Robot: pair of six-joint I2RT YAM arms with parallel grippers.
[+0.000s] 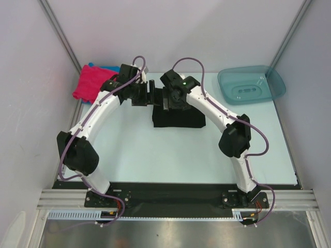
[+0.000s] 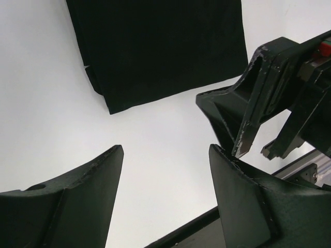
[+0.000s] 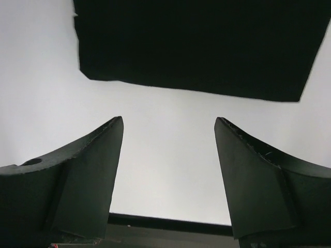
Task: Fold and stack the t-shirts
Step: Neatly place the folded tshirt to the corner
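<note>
Risk one: arm-on-arm contact. Left gripper (image 2: 165, 148) and right gripper (image 3: 168, 120) hang close together over the 12 o'clock edge of the black t-shirt (image 1: 178, 118). In the left wrist view the right tool's finger sits just beside the left's own. Any inward swing from either side could clip the other.

Both sets of jaws stand wide apart, with only bare table (image 1: 145, 150) between the fingers. Nothing is held.

Black t-shirt is a folded rectangle at table centre and looks done. My guess for what's left is moving it onto the pile at 10 o'clock, where the pink t-shirt (image 1: 93, 83) lies on a blue t-shirt (image 1: 98, 65) that shows only as a sliver. No red one that I can make out.

Risk two: a pinch that takes only the top layer. The left wrist view shows stepped layers at the fold's corner. Lift from there and the fold probably opens in transit.

Risk three: the pile sits tight against the left wall (image 1: 31, 103). The left elbow has little room outboard, and a drop could land off-square or shove the pink one.

Free room: wide open table from 4 to 8 o'clock, nearside of the shirt. Teal basin (image 1: 252, 85) at 2 o'clock is well apart from the route. Purple cable (image 1: 189, 59) loops high over the wrists, a snag risk if they cross.
</note>
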